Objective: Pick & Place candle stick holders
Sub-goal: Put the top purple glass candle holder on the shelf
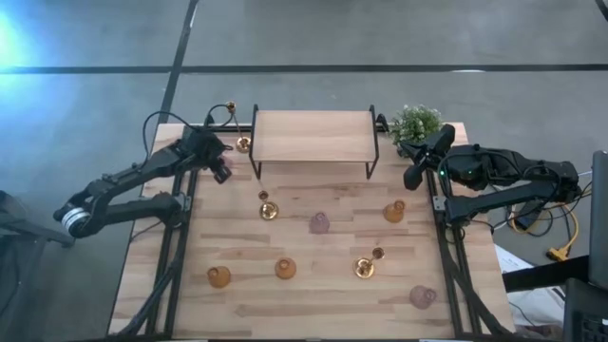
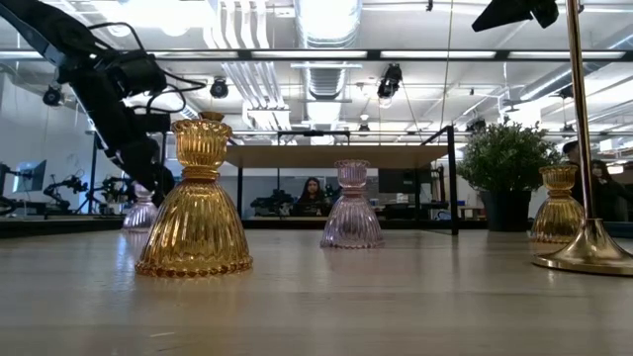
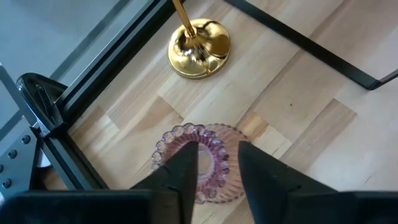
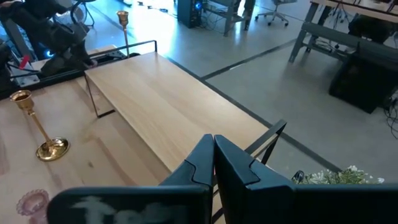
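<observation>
Left gripper: my left gripper (image 3: 214, 171) was over the far-left part of the table (image 1: 313, 304), just left of the raised shelf (image 1: 313, 135). My two fingers (image 3: 183, 168) straddled the top of a pink glass holder (image 3: 202, 160), partly closed around it; whether they actually pressed on the glass I could not tell.

Pink holder at my left gripper: it stood upright on the wood with its beaded base rim showing around my fingers, near the table's left edge rail.

Gold candlestick nearby: one gold candlestick (image 3: 199, 48) stood just beyond that pink holder, at the shelf's left leg.

Right gripper: my right gripper (image 4: 213, 158) was fully closed with nothing in it, held by the far-right corner beside the shelf's right end and the potted plant (image 1: 415, 121).

Other holders on the table: a second gold candlestick (image 1: 268, 209) stood left of centre and a third (image 1: 366, 266) right of centre. A pink holder (image 1: 320, 222) sat mid-table and another (image 1: 422, 296) near the front right. Amber holders stood at the right (image 1: 394, 212), front centre (image 1: 285, 269) and front left (image 1: 219, 276).

Shelf: its wooden top carried no holder.
</observation>
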### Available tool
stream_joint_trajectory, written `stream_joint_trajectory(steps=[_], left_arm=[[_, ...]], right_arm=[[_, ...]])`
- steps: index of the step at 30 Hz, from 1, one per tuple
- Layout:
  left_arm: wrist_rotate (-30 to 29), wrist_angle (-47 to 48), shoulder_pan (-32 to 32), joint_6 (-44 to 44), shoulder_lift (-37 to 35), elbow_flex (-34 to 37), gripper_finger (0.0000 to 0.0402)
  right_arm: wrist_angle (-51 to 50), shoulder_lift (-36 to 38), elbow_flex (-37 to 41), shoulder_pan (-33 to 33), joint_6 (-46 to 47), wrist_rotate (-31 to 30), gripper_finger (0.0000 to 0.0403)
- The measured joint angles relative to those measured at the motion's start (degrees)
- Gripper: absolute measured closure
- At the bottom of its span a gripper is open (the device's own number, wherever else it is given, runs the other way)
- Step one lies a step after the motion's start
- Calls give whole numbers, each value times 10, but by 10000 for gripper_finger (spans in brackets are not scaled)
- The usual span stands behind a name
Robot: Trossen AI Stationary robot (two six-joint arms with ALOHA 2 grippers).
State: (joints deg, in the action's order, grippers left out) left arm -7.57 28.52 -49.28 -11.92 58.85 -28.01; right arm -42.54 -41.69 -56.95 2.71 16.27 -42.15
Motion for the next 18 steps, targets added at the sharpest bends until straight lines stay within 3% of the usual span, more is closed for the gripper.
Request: stream_joint_trajectory(steps=[5,18], left_arm=[[0,0,0,-5,0,-1,356],[4,4,0,3,0,-2,357]], right_arm=[[0,0,0,0,0,0,394],[0,0,0,0,-9,0,394]])
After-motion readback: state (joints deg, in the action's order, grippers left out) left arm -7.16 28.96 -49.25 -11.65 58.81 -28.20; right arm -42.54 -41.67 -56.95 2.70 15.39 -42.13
